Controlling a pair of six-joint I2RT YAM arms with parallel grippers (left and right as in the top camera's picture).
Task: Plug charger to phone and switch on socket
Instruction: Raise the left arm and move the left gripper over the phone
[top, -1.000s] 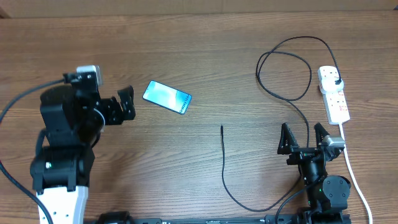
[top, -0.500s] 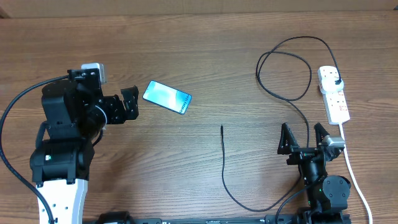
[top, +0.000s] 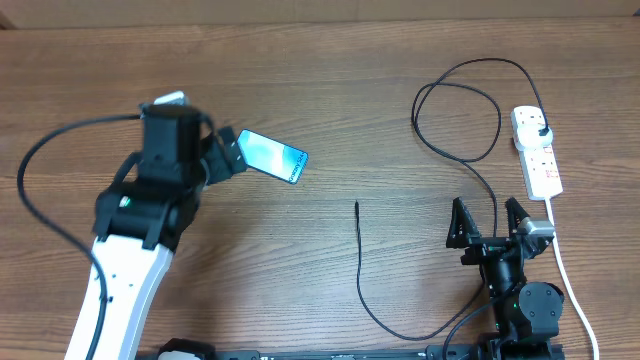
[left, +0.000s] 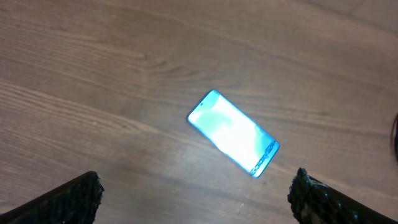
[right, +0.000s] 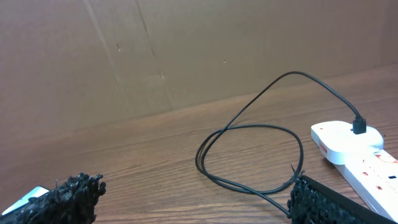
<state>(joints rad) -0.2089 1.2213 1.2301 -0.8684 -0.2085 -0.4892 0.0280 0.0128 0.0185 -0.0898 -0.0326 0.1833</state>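
Left arm swung in since the earlier frame: left gripper (top: 228, 155) now hangs at the phone's left end, jaws wide, nothing held. Right gripper (top: 488, 222) unmoved by the table's (top: 350, 80) near edge, jaws also spread, empty. Socket (top: 537, 152) lies along the right edge. Phone (top: 268, 156) lies flat, screen lit, left of centre, angled. Charger (top: 359, 245) is plugged into the socket; its tip lies free mid-table.
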